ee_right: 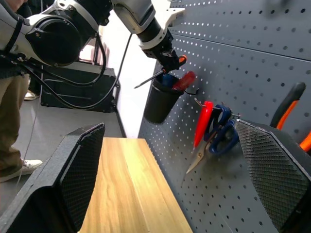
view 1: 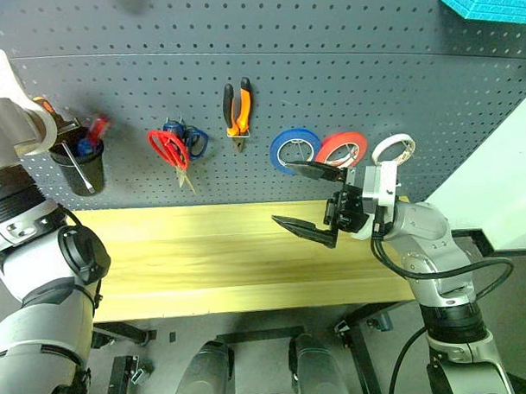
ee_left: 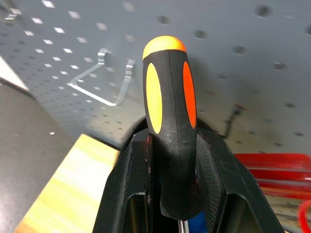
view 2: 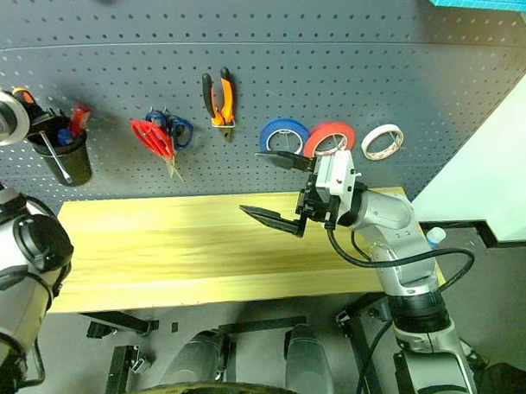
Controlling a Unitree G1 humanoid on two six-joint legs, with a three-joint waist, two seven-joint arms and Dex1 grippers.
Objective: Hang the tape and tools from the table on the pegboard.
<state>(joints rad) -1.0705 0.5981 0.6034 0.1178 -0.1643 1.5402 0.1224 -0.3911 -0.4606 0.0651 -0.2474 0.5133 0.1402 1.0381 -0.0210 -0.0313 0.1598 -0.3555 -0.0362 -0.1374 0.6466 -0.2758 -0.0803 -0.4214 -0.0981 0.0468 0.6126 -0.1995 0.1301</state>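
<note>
the screwdriver (ee_left: 169,141) was just outside the black cup (view 1: 81,166) on the pegboard (view 1: 336,87), its handle clamped in the left gripper (ee_left: 171,160). right gripper (view 1: 313,201) hung wide open over the desk (view 1: 200,255). best to put it in the cup, release gently, then withdraw straight.

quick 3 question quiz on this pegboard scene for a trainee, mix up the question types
1. True or false: the pliers lie on the table.
2. What is the left gripper shut on?
A. the blue roll
B. the screwdriver with the black-and-orange handle
C. the red-handled scissors
3. Fill in: on the pegboard, the cream-white tape hangs next to the ____ roll.

Key
1. False: they hang on the pegboard.
2. B: the screwdriver sits between the fingers, by the black cup.
3. Red: the red roll is between the tape and the blue roll.
</note>
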